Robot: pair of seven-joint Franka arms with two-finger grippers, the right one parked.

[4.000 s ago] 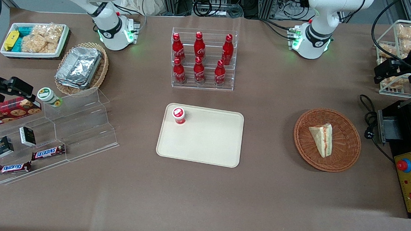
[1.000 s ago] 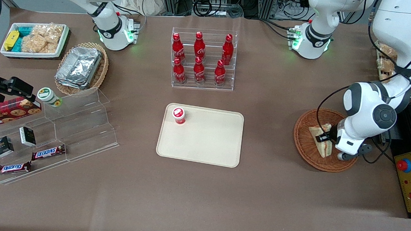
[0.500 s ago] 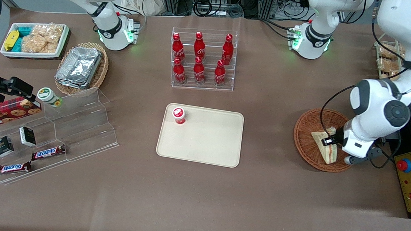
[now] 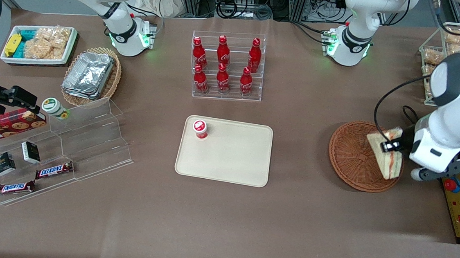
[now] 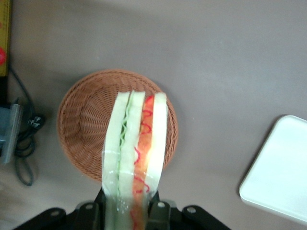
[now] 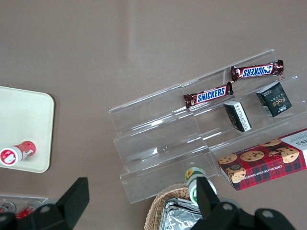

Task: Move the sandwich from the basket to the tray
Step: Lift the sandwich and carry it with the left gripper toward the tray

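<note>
Sandwich [image 4: 385, 157] clamped in gripper [image 4: 390, 146], above basket [image 4: 351, 155] rim

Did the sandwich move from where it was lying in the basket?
Yes. The gripper has lifted the sandwich off the basket floor, toward the rim at the working arm's end.

The round reddish-brown wicker basket [image 4: 355, 157] is rough and woven; the cream plastic tray [image 4: 228, 153] looks smooth and matt, as does the brown table [image 4: 223, 218].

The gripper [image 4: 390, 146] holds the sandwich [image 4: 387, 164] above the basket.
</note>
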